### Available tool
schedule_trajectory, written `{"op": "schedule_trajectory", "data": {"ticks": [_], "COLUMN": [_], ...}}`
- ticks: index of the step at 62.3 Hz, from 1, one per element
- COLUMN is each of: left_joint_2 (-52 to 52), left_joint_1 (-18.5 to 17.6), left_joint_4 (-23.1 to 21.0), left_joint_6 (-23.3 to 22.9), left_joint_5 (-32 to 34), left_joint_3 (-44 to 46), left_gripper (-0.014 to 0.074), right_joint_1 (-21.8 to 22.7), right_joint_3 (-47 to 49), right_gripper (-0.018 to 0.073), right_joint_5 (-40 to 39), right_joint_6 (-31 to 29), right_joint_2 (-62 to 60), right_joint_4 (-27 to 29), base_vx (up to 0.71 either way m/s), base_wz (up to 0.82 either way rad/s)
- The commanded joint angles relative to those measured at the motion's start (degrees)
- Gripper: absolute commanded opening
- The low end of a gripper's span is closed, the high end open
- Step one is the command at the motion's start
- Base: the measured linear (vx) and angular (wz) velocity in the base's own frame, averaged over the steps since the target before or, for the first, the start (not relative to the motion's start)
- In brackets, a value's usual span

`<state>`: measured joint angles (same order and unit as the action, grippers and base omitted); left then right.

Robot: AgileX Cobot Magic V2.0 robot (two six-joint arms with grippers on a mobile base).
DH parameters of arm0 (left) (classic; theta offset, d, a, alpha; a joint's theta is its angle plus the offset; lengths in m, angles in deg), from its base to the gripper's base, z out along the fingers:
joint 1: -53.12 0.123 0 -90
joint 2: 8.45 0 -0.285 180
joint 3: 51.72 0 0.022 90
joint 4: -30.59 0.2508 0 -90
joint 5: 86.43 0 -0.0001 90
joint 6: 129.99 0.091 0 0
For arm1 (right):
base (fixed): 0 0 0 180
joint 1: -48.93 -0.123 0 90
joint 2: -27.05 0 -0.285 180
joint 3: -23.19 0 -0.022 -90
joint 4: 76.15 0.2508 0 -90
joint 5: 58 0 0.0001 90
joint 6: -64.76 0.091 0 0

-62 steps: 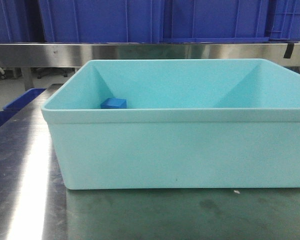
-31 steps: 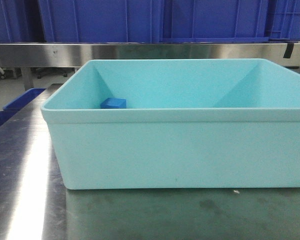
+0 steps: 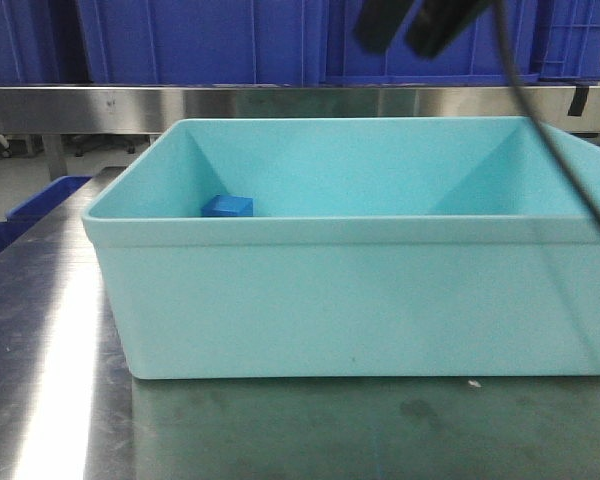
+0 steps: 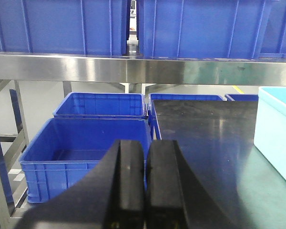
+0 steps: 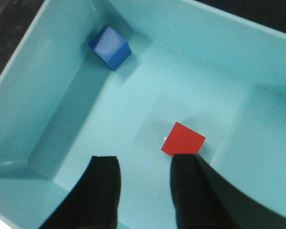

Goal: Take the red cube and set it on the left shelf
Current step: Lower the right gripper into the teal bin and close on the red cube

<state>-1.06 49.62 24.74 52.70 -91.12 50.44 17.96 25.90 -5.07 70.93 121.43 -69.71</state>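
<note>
I'm looking down through the right wrist camera into the pale turquoise plastic tub (image 5: 47, 95). The small red cube (image 5: 182, 139) lies on the tub floor, toward 4 o'clock from the small blue cube (image 5: 109, 46). The blue cube sits tucked into the corner at 11 o'clock of the view, and the two are well apart. My right gripper (image 5: 145, 191) has its jaws spread wide with nothing between them. The red cube is at about 1 o'clock from the gap, just off the tip of the finger (image 5: 193, 191) on the 3 o'clock side, whose edge covers the cube's nearest corner in this view. I cannot tell whether that finger touches the cube or hangs above it.

On the front camera the tub stands on the stainless steel bench (image 3: 50, 330). Only the blue cube peeks over the near wall, at 9 o'clock inside the tub; the red cube is hidden behind that wall. A dark blurred arm part (image 3: 420, 25) enters at 12 o'clock above the tub, with a black cable (image 3: 511, 50) trailing down toward 4 o'clock.

The left wrist camera shows my left gripper (image 4: 145, 186) at 6 o'clock, jaws pressed together and empty. Open blue plastic crates (image 4: 86, 143) lie beyond it at 9 o'clock. More blue crates stand on the steel shelf rail (image 4: 133, 69) at 12 o'clock.
</note>
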Motion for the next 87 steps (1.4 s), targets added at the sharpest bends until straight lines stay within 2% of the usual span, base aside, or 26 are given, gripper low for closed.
{"op": "schedule_trajectory", "data": {"ticks": [1,19,26,31,40,47,52,87], "left_joint_2": [-0.81,-0.81,-0.81,-0.81,-0.81,-0.81,-0.81,-0.81], "left_joint_1": [0.05,0.05,0.05,0.05,0.05,0.05,0.05,0.05], "left_joint_4": [-0.11,-0.11,-0.11,-0.11,-0.11,-0.11,-0.11,-0.11], "left_joint_6": [-0.42,-0.42,-0.42,-0.42,-0.42,-0.42,-0.42,-0.42], "left_joint_5": [5.15,5.15,5.15,5.15,5.15,5.15,5.15,5.15], "left_joint_3": [-1.36,-1.36,-1.36,-1.36,-1.36,-1.36,-1.36,-1.36], "left_gripper": [0.0102,0.0102,0.0102,0.0102,0.0102,0.0102,0.0102,0.0102], "right_joint_1": [-0.05,0.27,0.9,1.31,1.73,1.73,1.67,1.6], "right_joint_3": [2.25,2.25,2.25,2.25,2.25,2.25,2.25,2.25], "right_gripper": [0.044,0.0544,0.0557,0.0557,0.0559,0.0595,0.0627,0.0625], "right_joint_5": [-3.25,-4.41,-3.59,-2.68,-2.3,-3.05,-3.21,-4.69], "right_joint_6": [0.98,2.26,3.7,6.24,14.09,17.8,18.3,18.25], "right_joint_2": [-0.44,4.11,6.22,7.52,9.17,10.08,11.07,18.47], "right_joint_4": [-0.04,-1.18,-1.21,-1.48,-6.44,-7.65,-7.45,-6.04], "base_vx": [0.0,0.0,0.0,0.0,0.02,0.0,0.0,0.0], "base_wz": [0.0,0.0,0.0,0.0,0.1,0.0,0.0,0.0]}}
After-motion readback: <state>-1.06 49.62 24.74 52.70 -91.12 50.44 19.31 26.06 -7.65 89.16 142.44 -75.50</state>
